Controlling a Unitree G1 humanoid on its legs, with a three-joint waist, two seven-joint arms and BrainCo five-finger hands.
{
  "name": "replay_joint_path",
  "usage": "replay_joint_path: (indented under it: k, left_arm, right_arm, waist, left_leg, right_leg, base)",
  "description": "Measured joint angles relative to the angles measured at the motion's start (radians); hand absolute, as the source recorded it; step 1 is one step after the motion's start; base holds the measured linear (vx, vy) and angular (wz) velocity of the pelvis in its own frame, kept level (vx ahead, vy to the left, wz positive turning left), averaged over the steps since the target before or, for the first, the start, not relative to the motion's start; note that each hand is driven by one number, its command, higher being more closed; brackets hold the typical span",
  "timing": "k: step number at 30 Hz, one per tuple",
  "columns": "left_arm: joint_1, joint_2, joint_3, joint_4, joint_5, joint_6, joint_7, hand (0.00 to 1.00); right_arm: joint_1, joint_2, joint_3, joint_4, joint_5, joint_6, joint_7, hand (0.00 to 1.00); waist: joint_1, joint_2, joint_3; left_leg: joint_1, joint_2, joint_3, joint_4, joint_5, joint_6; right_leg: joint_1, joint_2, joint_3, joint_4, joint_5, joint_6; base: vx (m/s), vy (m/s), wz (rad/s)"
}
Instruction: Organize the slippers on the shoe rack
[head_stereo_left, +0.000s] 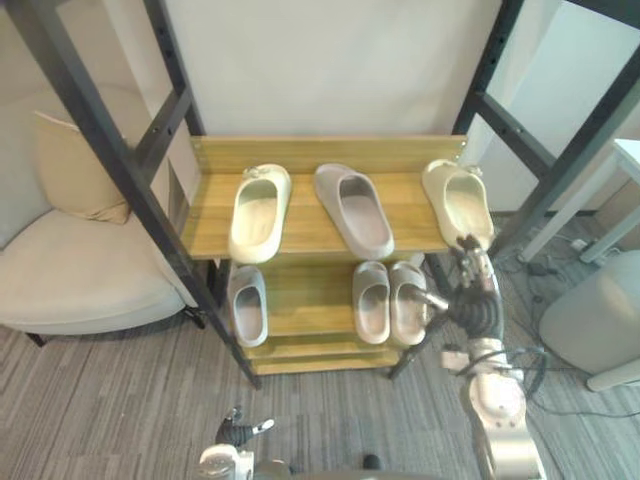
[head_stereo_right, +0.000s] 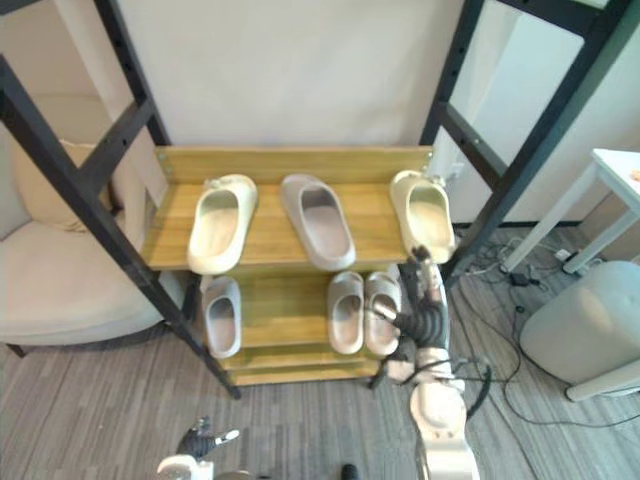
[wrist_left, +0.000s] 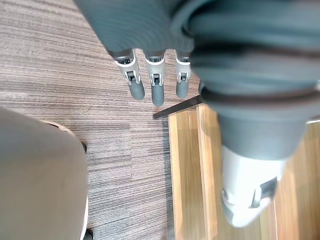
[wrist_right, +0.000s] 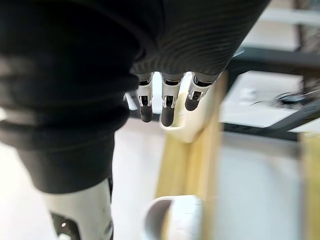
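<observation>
Carpet (head_stereo_left: 120, 400) lies nearest us. Low at 7 o'clock the left robot hand (head_stereo_left: 237, 432) hangs over it, its fingers (wrist_left: 156, 85) straight and apart, holding nothing. At 5 o'clock the right robot hand (head_stereo_left: 476, 296) is raised to the front right corner of the rack (head_stereo_left: 320, 152). Its fingers (wrist_right: 168, 107) are also straight and empty, with the tips just beside the heel of the right cream slipper (head_stereo_left: 456, 200). We cannot tell whether they touch it.

Past the hands, the lower shelf (head_stereo_left: 310, 300) carries a lone grey slipper (head_stereo_left: 248, 305) at 9 o'clock. A grey pair (head_stereo_left: 372, 302) sits side by side at 3 o'clock.

Farther back, on the top shelf (head_stereo_left: 303, 215), the left cream slipper (head_stereo_left: 258, 212) lies at 9 o'clock. The top grey slipper (head_stereo_left: 354, 208) lies in the middle, its toe swung toward 11 o'clock. The right cream slipper lies at 3 o'clock with its heel at the front edge.

All six slippers we see are on the rack, so we judge the loading done. The sorting looks unfinished. The lower pair reads as settled, but the two cream slippers are split by a grey one, whose likely mate sits alone below. We think what remains is bringing the creams together and matching the two stray greys, and the right robot hand seems placed to start with the right cream slipper.
</observation>
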Motion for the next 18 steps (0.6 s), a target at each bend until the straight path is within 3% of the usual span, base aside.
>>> replay_joint_path:
  k: [9,18]
  left_arm:
    - [-0.001,0.002,0.001,-0.005,0.0,-0.01,-0.02,0.0]
    - [-0.001,0.002,0.001,-0.019,0.0,-0.015,-0.028,0.0]
  right_arm:
    - [-0.167,-0.139,-0.049,0.023,0.041,-0.001,-0.003,0.0]
    - [-0.366,-0.304,-0.077,0.231,0.128,0.005,0.002,0.0]
  waist:
    - [0.006,0.003,0.003]
    - [0.015,0.0,0.008]
  left_leg:
    - [-0.032,-0.002,-0.04,0.018,-0.003,0.007]
    - [-0.049,-0.01,-0.072,0.021,-0.002,0.009]
  right_leg:
    - [-0.008,0.0,-0.031,0.0,0.0,0.0]
    - [-0.012,-0.003,-0.049,-0.004,-0.004,0.0]
  base:
    - [0.0,-0.016,0.09]
    - [0.0,-0.013,0.06]
